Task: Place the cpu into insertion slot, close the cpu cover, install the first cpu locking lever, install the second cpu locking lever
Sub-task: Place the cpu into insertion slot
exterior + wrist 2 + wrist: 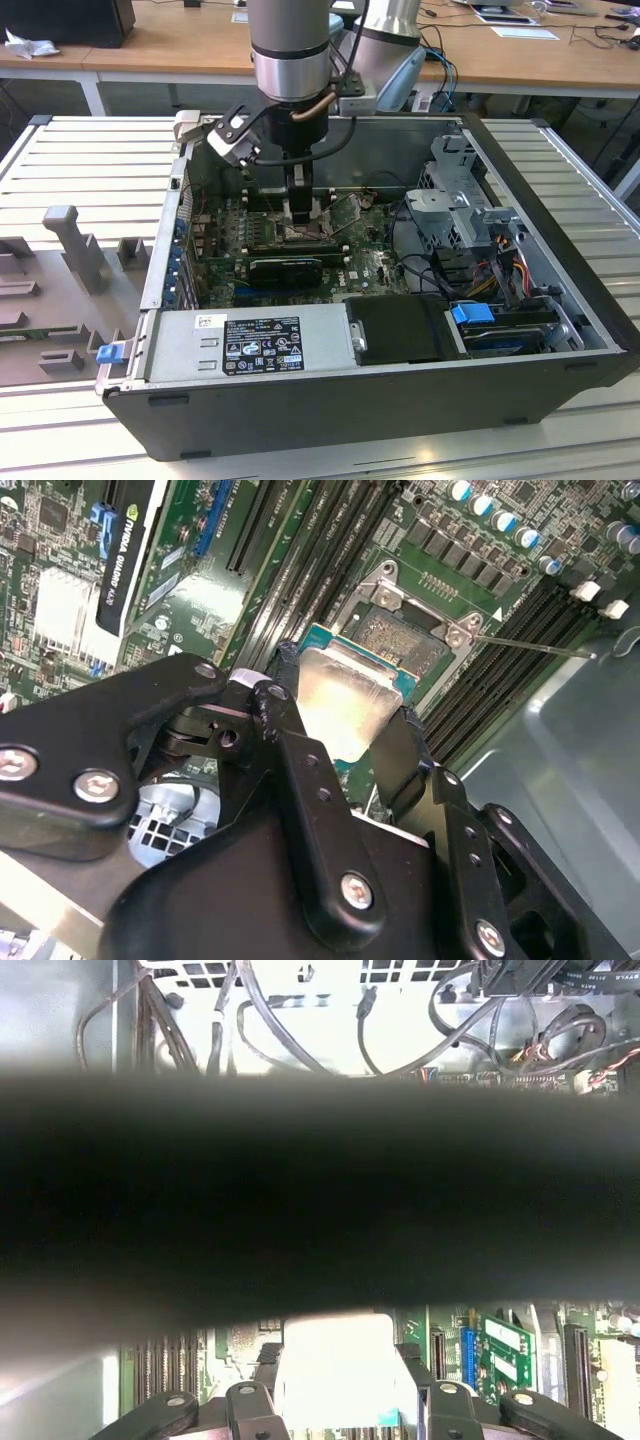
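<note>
In the exterior view my gripper reaches down into the open computer case, over the green motherboard. It is shut on the cpu, a small silver square with a green rim, clamped between two black fingers. The cpu also shows pale between the fingers in the first wrist view. It hangs at the near edge of the insertion slot, whose grey contact field lies uncovered inside a silver frame. I cannot tell whether chip and slot touch. A thin metal locking lever sticks out sideways from the slot. A silver frame, perhaps the cpu cover, stands raised beside the gripper.
Long black memory slots run beside the slot. A graphics card lies toward the case front. A drive cage and cables fill the exterior view's right. The power supply sits along the front wall.
</note>
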Controlling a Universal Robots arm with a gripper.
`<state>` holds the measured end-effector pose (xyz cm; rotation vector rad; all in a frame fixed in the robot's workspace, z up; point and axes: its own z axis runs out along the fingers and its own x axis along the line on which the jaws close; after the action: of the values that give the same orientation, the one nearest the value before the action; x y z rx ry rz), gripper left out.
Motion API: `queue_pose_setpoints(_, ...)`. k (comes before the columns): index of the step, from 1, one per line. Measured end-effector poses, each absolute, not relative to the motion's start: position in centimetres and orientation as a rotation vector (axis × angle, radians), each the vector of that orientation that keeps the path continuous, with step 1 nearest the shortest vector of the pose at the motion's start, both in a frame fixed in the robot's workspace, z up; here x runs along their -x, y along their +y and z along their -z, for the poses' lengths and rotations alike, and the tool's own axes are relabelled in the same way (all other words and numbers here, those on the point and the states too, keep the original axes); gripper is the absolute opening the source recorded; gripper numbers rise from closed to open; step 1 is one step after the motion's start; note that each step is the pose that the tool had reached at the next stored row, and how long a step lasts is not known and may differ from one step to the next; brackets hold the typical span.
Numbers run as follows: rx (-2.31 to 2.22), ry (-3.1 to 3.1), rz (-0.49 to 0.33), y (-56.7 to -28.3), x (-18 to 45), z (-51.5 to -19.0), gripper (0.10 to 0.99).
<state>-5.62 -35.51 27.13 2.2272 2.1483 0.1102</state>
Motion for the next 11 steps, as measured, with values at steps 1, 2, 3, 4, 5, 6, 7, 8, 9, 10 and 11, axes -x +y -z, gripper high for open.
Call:
queue_pose_setpoints(1,-2.228,2.149,-0.109,-35.5,5.6,-27.0,0.529)
queue_pose_setpoints(2,-2.229,2.149,-0.107,-35.5,5.6,-26.9,0.529)
queue_pose_setpoints(3,-2.229,2.15,-0.106,-35.5,5.7,-26.7,0.529)
queue_pose_setpoints(4,-2.23,2.151,-0.104,-35.5,5.7,-26.5,0.529)
queue_pose_setpoints(5,-2.232,2.152,-0.101,-35.4,5.7,-26.3,0.529)
queue_pose_setpoints(6,-2.233,2.153,-0.099,-35.3,5.7,-26.1,0.529)
queue_pose_setpoints(7,-2.234,2.154,-0.097,-35.2,5.7,-25.9,0.529)
queue_pose_setpoints(8,-2.235,2.155,-0.095,-35.1,5.7,-25.8,0.529)
queue_pose_setpoints(9,-2.236,2.156,-0.093,-35.0,5.7,-25.6,0.529)
queue_pose_setpoints(10,-2.238,2.158,-0.088,-35.0,5.6,-25.5,0.529)
queue_pose_setpoints(11,-2.239,2.158,-0.086,-35.0,5.6,-25.3,0.529)
